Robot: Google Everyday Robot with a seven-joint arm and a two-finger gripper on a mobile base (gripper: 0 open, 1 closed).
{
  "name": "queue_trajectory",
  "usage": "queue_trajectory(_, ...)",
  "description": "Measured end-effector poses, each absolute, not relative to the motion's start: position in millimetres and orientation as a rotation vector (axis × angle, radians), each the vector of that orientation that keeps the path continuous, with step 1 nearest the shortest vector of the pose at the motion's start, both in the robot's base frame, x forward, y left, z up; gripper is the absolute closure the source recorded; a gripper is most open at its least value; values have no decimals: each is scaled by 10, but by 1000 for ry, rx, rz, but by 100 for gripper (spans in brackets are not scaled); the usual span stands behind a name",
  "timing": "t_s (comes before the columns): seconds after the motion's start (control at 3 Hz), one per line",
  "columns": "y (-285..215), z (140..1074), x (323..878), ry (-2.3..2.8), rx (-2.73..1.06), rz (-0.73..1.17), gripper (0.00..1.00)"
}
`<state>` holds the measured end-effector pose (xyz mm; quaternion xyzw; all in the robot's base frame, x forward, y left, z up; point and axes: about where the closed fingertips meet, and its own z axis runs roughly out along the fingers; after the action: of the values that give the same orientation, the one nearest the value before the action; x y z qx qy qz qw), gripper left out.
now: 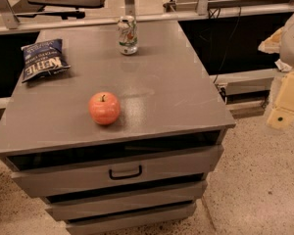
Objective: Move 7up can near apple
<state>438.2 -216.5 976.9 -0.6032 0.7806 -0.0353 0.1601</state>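
The 7up can (127,35) stands upright near the back edge of the grey cabinet top (176,87), a silver-white can with green and red markings. The apple (104,108), red-orange with a short dark stem, sits near the front edge, left of centre. The can and the apple are well apart, the can behind the apple. My gripper (284,106) is a cream-coloured part at the far right edge of the view, off the cabinet's right side and over the floor, holding nothing that I can see.
A dark blue chip bag (43,58) lies at the back left of the cabinet top. The cabinet has several drawers (122,170) in front. Cables and a metal rail (225,9) run behind it. Speckled floor (259,180) lies to the right.
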Motion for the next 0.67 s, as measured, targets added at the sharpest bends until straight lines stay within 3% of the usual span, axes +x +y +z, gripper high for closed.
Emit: queue_trajectory(0.67,-1991,9653,4675,2180,-1693,-57,0)
